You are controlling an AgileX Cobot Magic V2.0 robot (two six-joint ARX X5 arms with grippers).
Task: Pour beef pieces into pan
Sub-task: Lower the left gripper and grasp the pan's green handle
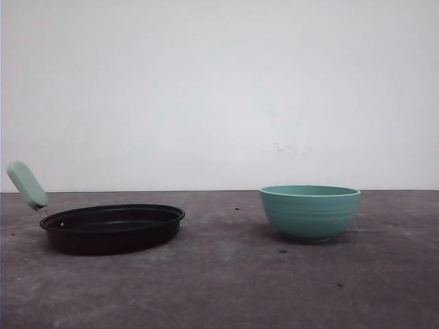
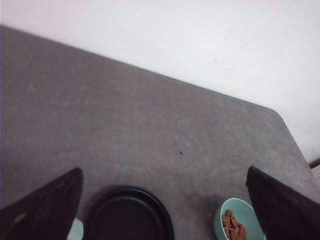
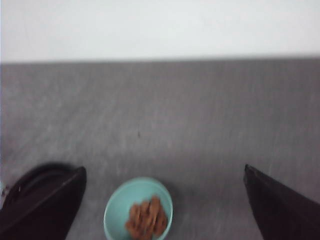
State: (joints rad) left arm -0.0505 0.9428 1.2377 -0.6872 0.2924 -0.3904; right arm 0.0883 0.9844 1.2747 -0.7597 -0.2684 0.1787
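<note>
Front view: the pan (image 1: 113, 226) sits on the left of the grey table (image 1: 226, 288), its mint handle (image 1: 27, 185) pointing up and away to the left; the teal bowl (image 1: 310, 211) stands well apart on the right, upright. Left wrist view: the pan (image 2: 129, 215) appears empty, and the beef (image 2: 234, 226) lies in the bowl (image 2: 240, 220). The left gripper (image 2: 165, 202) hangs above the table with its jaws wide apart, holding nothing. Right wrist view: the right gripper (image 3: 165, 202), jaws likewise spread and empty, hovers over the bowl (image 3: 138, 210), the beef (image 3: 147, 218) heaped inside. Task status, as judged: nothing is done. The bowl remains to be grasped, carried over the pan and tipped.
</note>
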